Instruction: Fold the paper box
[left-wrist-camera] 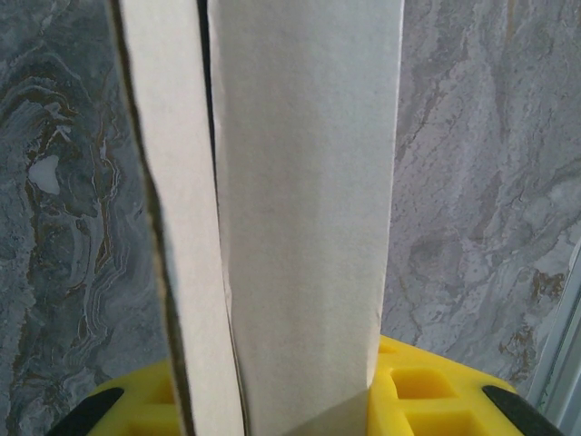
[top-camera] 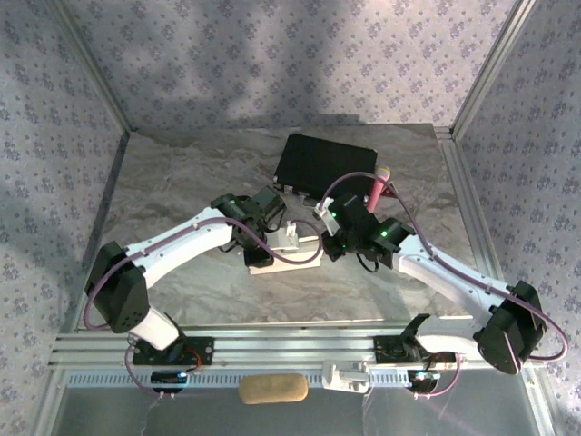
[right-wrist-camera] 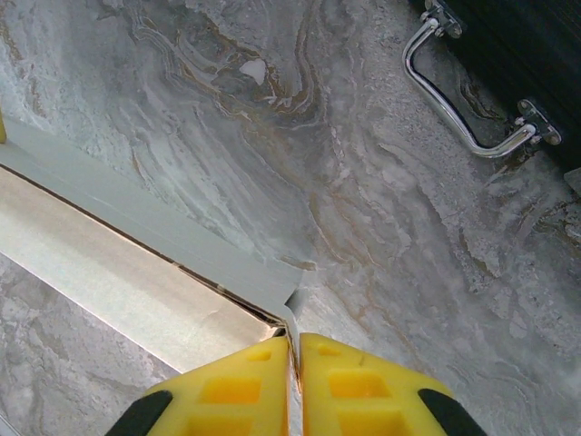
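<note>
The box (top-camera: 290, 241) sits at the middle of the surface (top-camera: 182, 182), between the two arms. It is thin white card with a creamy inner face, partly raised rather than flat. How far it is folded is hard to make out from above, since both wrists cover it.

In the left wrist view the box (left-wrist-camera: 300, 227) fills the centre as two upright panels, a narrow one on the left and a broad smooth one beside it, with a dark slit between them. They hide the gap between the yellow fingers (left-wrist-camera: 427, 395) of the left gripper (top-camera: 261, 243), so I cannot tell whether it grips.

The right gripper (right-wrist-camera: 292, 341) is nearly closed, pinching a thin card edge. From there a long flap of the box (right-wrist-camera: 136, 263) runs to the left edge of the frame.

The surface is grey and marbled. A black hard case (top-camera: 327, 168) lies closed at upper centre, its curved chrome handle (right-wrist-camera: 467, 100) in full view at the upper right of the right wrist view. A tan oblong pad (top-camera: 272, 389) lies at the bottom edge.
</note>
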You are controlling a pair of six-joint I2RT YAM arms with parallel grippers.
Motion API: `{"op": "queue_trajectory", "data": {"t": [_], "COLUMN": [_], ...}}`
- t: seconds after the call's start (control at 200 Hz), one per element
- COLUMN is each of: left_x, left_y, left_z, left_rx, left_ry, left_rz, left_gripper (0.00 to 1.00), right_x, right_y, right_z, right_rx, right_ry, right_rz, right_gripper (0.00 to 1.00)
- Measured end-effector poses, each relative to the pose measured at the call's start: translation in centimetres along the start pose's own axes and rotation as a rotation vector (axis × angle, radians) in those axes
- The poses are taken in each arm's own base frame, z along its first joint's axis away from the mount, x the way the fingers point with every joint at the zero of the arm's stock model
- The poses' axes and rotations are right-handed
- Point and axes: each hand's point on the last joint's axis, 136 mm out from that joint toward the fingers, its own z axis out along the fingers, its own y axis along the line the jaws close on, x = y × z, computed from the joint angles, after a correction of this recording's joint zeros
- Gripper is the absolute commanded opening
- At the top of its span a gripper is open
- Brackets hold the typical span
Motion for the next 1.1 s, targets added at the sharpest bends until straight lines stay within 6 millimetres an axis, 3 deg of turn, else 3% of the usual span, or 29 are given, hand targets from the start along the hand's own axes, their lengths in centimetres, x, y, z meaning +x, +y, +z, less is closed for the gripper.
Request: {"op": "queue_trajectory", "data": {"t": [0.39,0.605,1.099], "left_x": [-0.10,-0.13,-0.07], "left_y": [0.07,0.10,0.22], "left_z": [0.03,0.03,0.20], "left_rx": [-0.002,-0.004,-0.008], "left_ry": [-0.003,-0.005,0.002], "left_rz": [0.000,-0.006,-0.038], "left_gripper": [0.28,0.29,0.31], "right_x": [0.00,-0.04,-0.16], "right_y": [-0.14,-0.12,0.41], "right_z": [0.26,0.42,0.43], "right_rx": [0.009,0.010,0.007], "right_ry": [0.007,0.008,0.024], "right_rz": [0.000,0.010,0.144], "right_gripper": [0.12,0.00,0.00]}}
